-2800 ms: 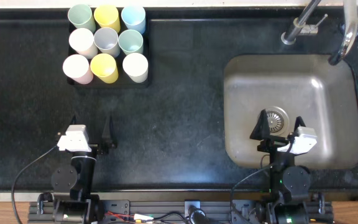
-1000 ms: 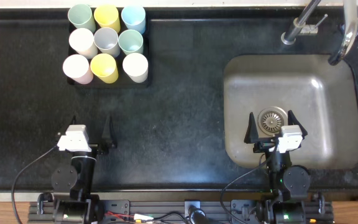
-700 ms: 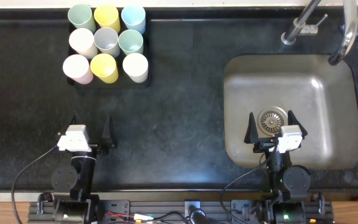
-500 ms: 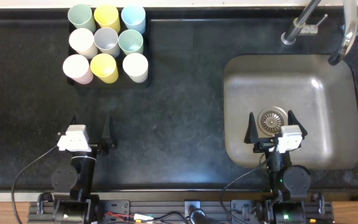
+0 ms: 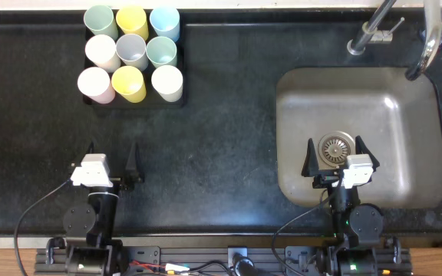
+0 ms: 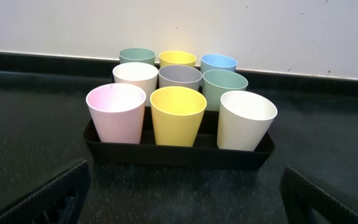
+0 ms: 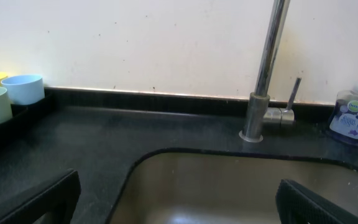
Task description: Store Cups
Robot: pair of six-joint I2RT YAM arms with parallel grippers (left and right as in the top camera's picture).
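Note:
Several pastel cups [image 5: 131, 52] stand upright in a black tray [image 5: 136, 103] at the back left of the dark counter; the left wrist view has the cups [image 6: 178, 114] in three rows inside the tray [image 6: 166, 153]. My left gripper [image 5: 113, 156] rests open near the front left, well short of the tray, nothing between its fingers [image 6: 48, 196]. My right gripper [image 5: 334, 152] sits open over the front part of the steel sink [image 5: 405, 107], empty. Several cups [image 7: 5, 93] peek in at the edge of the right wrist view.
A tap [image 5: 374, 27] rises behind the sink, seen as a chrome pipe [image 7: 263, 81] in the right wrist view. A blue soap bottle [image 7: 350, 115] stands at the back right. The sink drain [image 5: 338, 147] lies under the right gripper. Bare counter [image 5: 221, 153] lies between tray and sink.
The right gripper has swung from a tilted pose to a straight one, shifting slightly left over the sink. The left arm and cups have stayed put.

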